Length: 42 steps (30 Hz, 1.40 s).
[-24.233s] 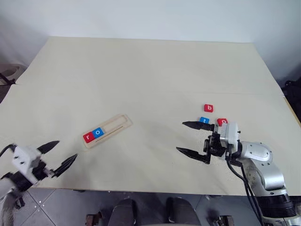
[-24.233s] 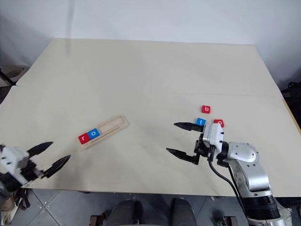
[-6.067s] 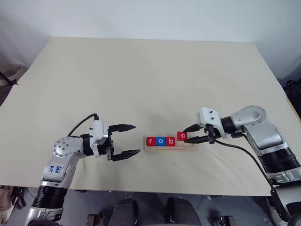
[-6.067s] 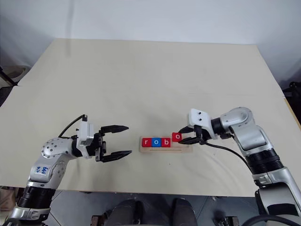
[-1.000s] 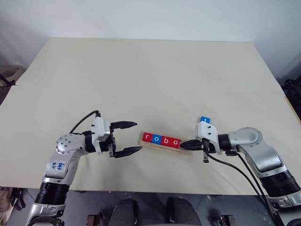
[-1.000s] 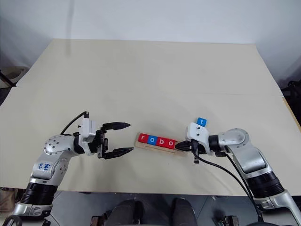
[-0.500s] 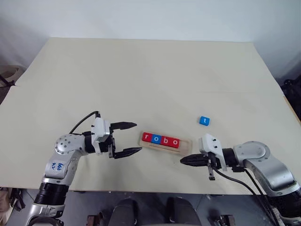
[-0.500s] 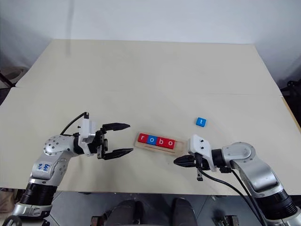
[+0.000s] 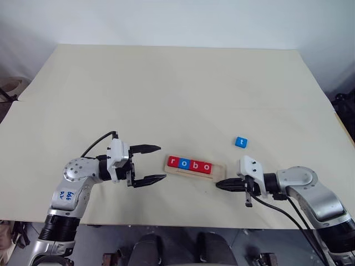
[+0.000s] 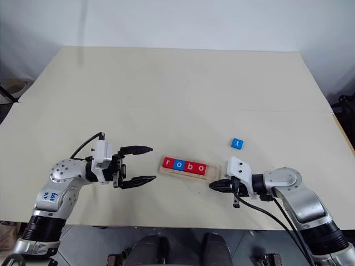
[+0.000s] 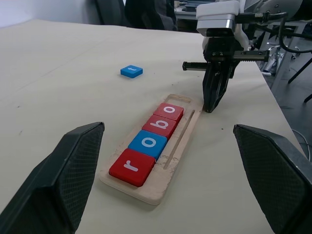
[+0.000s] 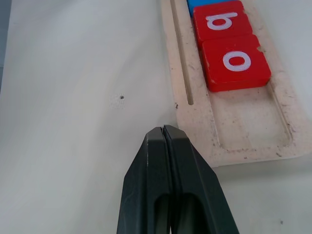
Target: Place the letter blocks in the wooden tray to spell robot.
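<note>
Wooden tray (image 9: 195, 167) lay on table (image 9: 177, 94), near front edge, roughly midway between the two arms, long axis running left to right. In its slot, four letter blocks (image 9: 190, 164) sat side by side from left end: r (image 9: 173, 162), o (image 9: 184, 163), b (image 9: 195, 165), o (image 9: 207, 167), each touching the next; rightmost place of slot lay bare. Fifth block, t (image 9: 240, 142), lay flat on table behind and to right of tray, well apart. Left gripper (image 9: 151, 164) stood just left of tray's left end, apart from it. Right gripper (image 9: 220, 184) stood at tray's right end, toward front edge, just beside its near corner.
</note>
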Motion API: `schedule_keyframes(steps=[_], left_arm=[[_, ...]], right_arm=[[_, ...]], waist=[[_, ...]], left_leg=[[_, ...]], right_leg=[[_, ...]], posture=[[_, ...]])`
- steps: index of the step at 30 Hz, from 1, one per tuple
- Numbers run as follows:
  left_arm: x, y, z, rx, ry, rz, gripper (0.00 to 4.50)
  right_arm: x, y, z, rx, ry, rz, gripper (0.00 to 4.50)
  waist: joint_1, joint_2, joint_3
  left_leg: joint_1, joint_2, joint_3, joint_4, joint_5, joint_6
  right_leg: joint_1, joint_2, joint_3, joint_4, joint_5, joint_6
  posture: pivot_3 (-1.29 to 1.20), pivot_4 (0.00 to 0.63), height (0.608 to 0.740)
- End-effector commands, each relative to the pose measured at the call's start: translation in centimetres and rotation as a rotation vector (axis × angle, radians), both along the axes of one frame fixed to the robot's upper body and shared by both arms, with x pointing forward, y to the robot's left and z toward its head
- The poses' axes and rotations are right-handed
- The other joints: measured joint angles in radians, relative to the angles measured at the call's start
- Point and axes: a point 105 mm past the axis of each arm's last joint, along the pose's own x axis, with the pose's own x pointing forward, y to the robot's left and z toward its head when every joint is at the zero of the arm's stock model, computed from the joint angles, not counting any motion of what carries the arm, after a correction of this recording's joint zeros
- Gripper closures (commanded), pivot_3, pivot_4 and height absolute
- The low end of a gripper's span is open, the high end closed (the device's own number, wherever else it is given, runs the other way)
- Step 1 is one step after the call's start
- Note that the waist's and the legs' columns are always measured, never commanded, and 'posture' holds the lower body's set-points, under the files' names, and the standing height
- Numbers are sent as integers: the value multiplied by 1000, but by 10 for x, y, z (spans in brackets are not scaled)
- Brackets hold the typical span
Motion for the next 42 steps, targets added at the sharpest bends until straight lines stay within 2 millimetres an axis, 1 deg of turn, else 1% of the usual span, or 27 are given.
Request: schedule_keyframes(steps=[1,9,14,16,19,21,22,23,26,27,28,30,32,34,35,36,37,38,40,42], left_arm=[[-2,-1,9,-12,-41,-6,0],[-1,-1,9,-14,-45,-1,0],[-1,-1,9,-12,-44,-4,0],[0,-1,9,-10,-43,-7,0],[0,0,9,-9,-41,-10,0],[1,1,8,-8,-39,-13,0],[1,2,8,-7,-38,-14,0],[2,2,8,-7,-36,-15,0],[4,2,8,-11,-32,-19,0],[5,2,8,-14,-29,-19,0],[7,2,7,-17,-24,-18,0],[9,3,7,-25,-14,-13,0],[13,4,6,-29,-4,-3,0],[16,4,6,-31,4,3,0],[16,5,6,-33,8,3,0],[17,5,6,-33,10,2,0],[18,5,6,-31,10,3,0],[19,5,6,-26,4,4,0],[20,5,6,-25,2,2,0],[20,5,6,-25,1,-4,0]], right_arm=[[6,-4,10,-9,-53,-1,4480],[10,-8,11,-14,-66,-6,4480],[2,-9,11,-2,-37,13,4480],[-1,-14,15,13,-43,-8,4480],[-5,-26,27,84,-51,-97,4480],[-10,-40,33,128,-49,-197,4480],[-14,-48,34,136,-60,-245,4124],[-19,-56,34,145,-60,-295,3917],[-30,-79,34,151,-133,-443,2942],[-32,-87,35,151,-176,-490,2641],[-33,-95,37,159,-239,-543,2230],[-36,-107,41,177,-322,-622,1557],[-41,-120,43,231,-391,-714,880],[-50,-131,37,224,-429,-800,198],[-54,-132,34,232,-426,-826,10],[-58,-134,31,237,-430,-852,10],[-62,-132,28,281,-390,-868,10],[-65,-130,26,287,-388,-866,10],[-63,-129,27,297,-420,-879,10],[-56,-126,30,292,-444,-873,10]], waist=[[0,0,0],[1,0,0],[1,0,0],[5,0,0],[9,0,0],[13,0,0],[18,0,0],[21,0,0],[30,0,0],[29,0,0],[27,0,0],[24,0,0],[21,0,0],[21,0,-1],[22,0,-1],[23,0,-1],[22,0,-1],[22,0,-1],[22,0,-1],[18,0,-1]], left_leg=[[0,0,0,0,0,0],[0,0,0,0,0,0],[0,0,0,0,0,0],[0,0,0,0,0,0],[0,0,0,0,0,0],[0,0,0,0,0,0],[0,0,0,0,0,0],[0,0,0,0,0,0],[0,0,0,0,0,0],[0,-1,0,0,0,0],[0,0,1,0,0,0],[0,-1,1,0,0,0],[1,0,1,-1,0,0],[2,0,1,-1,-1,0],[2,0,1,-1,-1,0],[2,0,2,-1,-1,0],[1,0,2,-1,-1,0],[1,0,2,-1,-1,0],[1,0,2,-1,-1,0],[2,0,1,-1,-1,0]], right_leg=[[0,0,0,0,0,0],[0,0,0,0,0,0],[0,0,0,0,0,0],[0,0,0,0,0,0],[0,0,0,0,0,0],[0,0,0,0,0,0],[0,0,0,0,0,0],[0,0,0,0,0,0],[1,0,0,0,0,0],[1,0,0,-1,0,0],[1,0,0,-1,0,0],[1,0,0,0,0,0],[1,1,1,0,0,0],[1,2,1,0,0,0],[1,2,1,0,0,0],[1,2,1,0,0,0],[1,2,1,0,0,0],[1,2,1,0,0,0],[1,2,2,0,0,0],[1,2,2,0,0,0]], posture=[[0,150,740],[0,150,740],[0,150,740],[0,150,740],[0,150,740],[0,150,740],[0,150,740],[0,150,740],[0,150,740],[0,150,740],[0,150,740],[0,150,740],[0,150,740],[0,150,740],[0,150,740],[0,150,740],[0,150,740],[0,150,740],[0,150,740],[0,150,740]])
